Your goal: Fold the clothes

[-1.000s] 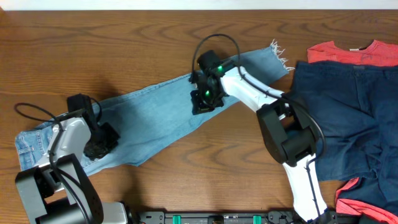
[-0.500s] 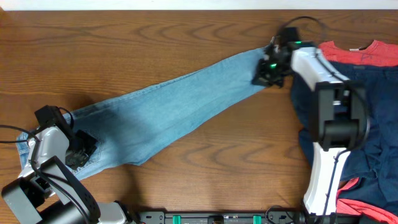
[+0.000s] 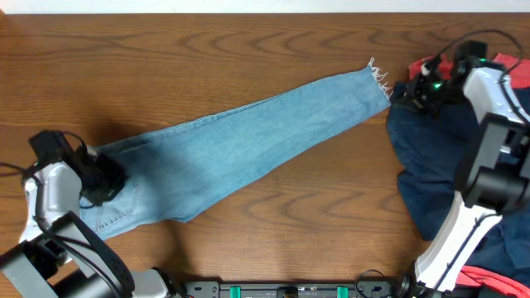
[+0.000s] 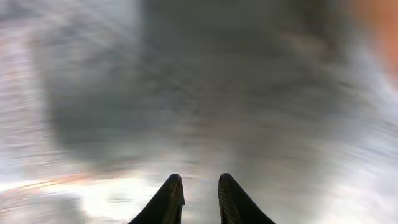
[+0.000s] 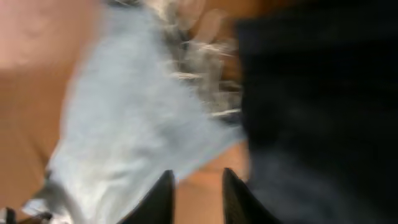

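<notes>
Stretching in a long diagonal across the wooden table (image 3: pixel 207 50), the light-blue jeans (image 3: pixel 240 145) lie flat, with the waist end near the left edge and the frayed hem (image 3: pixel 379 79) at the far right of the cloth. Just beside that hem begins the dark navy garment (image 3: pixel 439 157), which is spread over the right side of the table. A coral-red T-shirt (image 3: pixel 497 281) shows from under its far and near edges. The left gripper (image 3: pixel 103 178) sits over the waist end of the jeans, above the denim near the pocket. Its wrist view is heavily blurred and shows two dark fingers close together with a narrow slit between them. Whether cloth is pinched in that slit cannot be told. The right gripper (image 3: pixel 424 87) is at the far right, over the navy garment and just past the frayed hem, apart from the denim in the overhead view. From its own wrist camera its fingers stand spread with nothing between them. The pale denim and its loose threads lie ahead to the left, and the dark cloth to the right.
</notes>
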